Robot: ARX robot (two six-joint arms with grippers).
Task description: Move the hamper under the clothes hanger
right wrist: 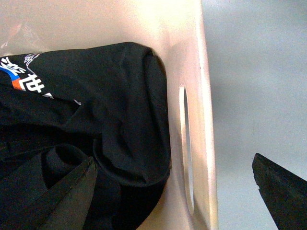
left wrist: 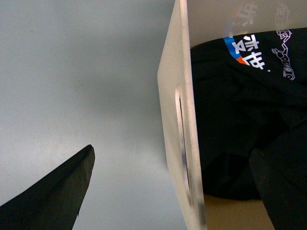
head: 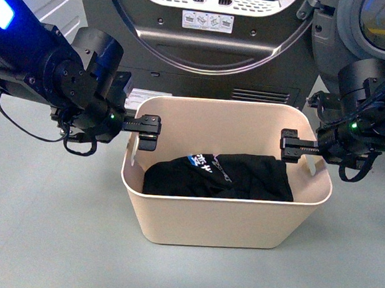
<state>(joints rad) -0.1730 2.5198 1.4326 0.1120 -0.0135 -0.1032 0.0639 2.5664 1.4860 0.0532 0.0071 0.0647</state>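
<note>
Beige hamper [head: 226, 220], one black garment [head: 243, 178]; left claw [head: 149, 130], right claw [head: 288, 143] apart astride ends.

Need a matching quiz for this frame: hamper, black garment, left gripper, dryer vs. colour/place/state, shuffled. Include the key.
Things:
1. hamper
2. black garment
3. left gripper
4. dryer

Descriptions:
A. dark grey, behind the hamper
B. open, astride a short end wall of the hamper
C. beige, standing on the floor
D. lying inside the hamper

Pairs: 1-C, 2-D, 3-B, 4-A.
</note>
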